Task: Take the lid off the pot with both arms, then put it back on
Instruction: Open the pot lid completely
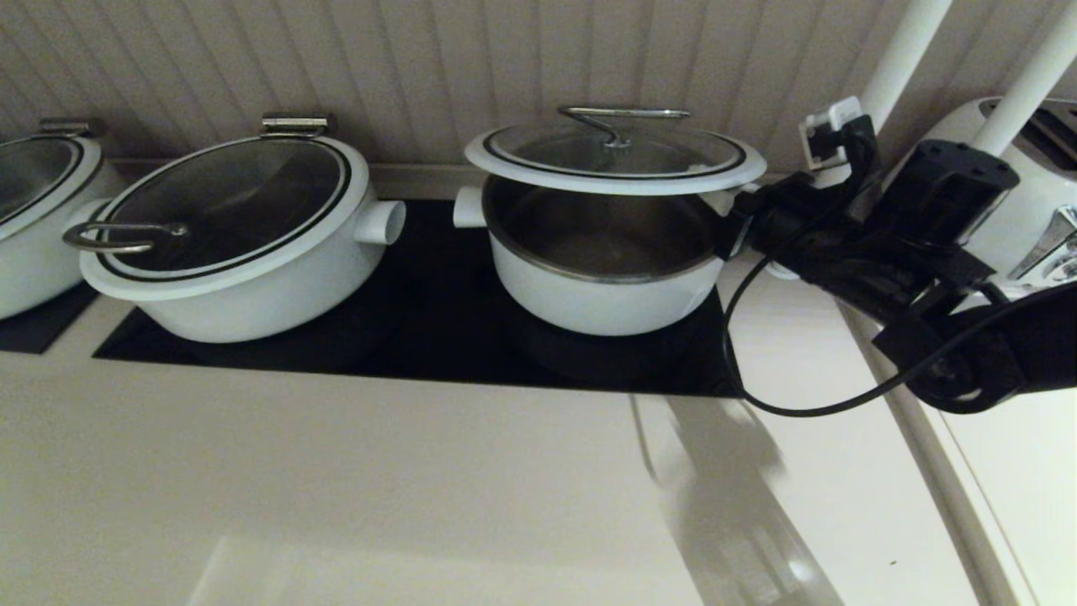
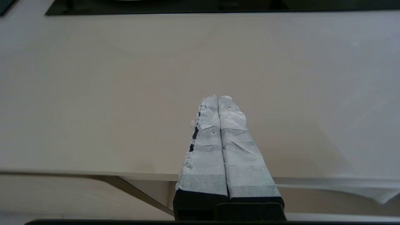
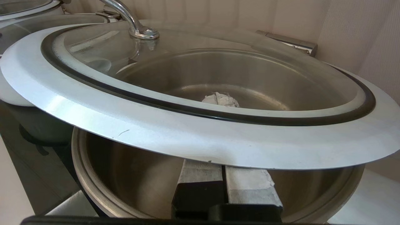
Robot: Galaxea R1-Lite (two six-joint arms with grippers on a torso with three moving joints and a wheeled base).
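The deep white pot [image 1: 606, 295] stands on the black cooktop with its steel inside [image 3: 131, 175] showing. The glass lid [image 1: 614, 160] with its broad white rim [image 3: 187, 137] hangs above the pot, clear of the pot's near rim. My right gripper [image 3: 220, 100] is shut, its taped fingers [image 3: 247, 184] slid under the lid's rim from the pot's right side, so the lid rests on them. The right arm [image 1: 841, 244] reaches in from the right. My left gripper [image 2: 217, 97] is shut with nothing in it, above the beige countertop, out of the head view.
A wider white pot [image 1: 227, 244] with its own lid stands left on the cooktop [image 1: 437, 337], and another pot [image 1: 34, 219] at the far left. A white toaster [image 1: 1035, 194] is behind the right arm. The wall runs close behind the pots. Beige countertop [image 1: 336, 471] lies in front.
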